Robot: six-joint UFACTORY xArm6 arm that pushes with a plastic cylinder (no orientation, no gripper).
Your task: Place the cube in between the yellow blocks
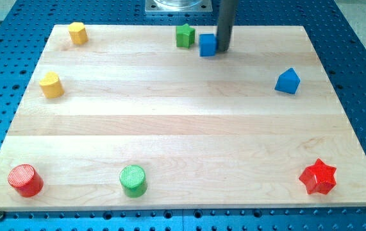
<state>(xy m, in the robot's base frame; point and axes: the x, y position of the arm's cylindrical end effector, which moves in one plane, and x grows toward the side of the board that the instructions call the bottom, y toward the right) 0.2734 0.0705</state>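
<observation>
**Tip against the blue cube near the board's top edge**

From my remote seat I see the blue cube [207, 45] near the view's top, a little right of centre on the wooden board [183, 128]. It sits flat and looks square-on to the board's edges; being a cube it has no long axis I can name, and I cannot read any facing direction from it. My tip [224, 49] is on the cube's right side, touching it or just beside it — the rod covers the cube's right edge, so I cannot tell which. There are no fingers on this rig to open or close, only the straight dark rod, and its upper part is cut off by the view's top.

Just left of the cube is a green block [184, 35], its shape hard to make out, and apart from the cube by a narrow gap.

The two yellow blocks are well apart from the cube, at the view's left: one yellow block [77, 32] near the top-left corner, another yellow block [51, 85] lower down along the left edge.

Elsewhere: a blue block [288, 81] with a peaked top at the right, a red star [318, 176] at bottom right, a green cylinder [133, 180] and a red cylinder [25, 179] along the bottom — all clear of the tip.
</observation>
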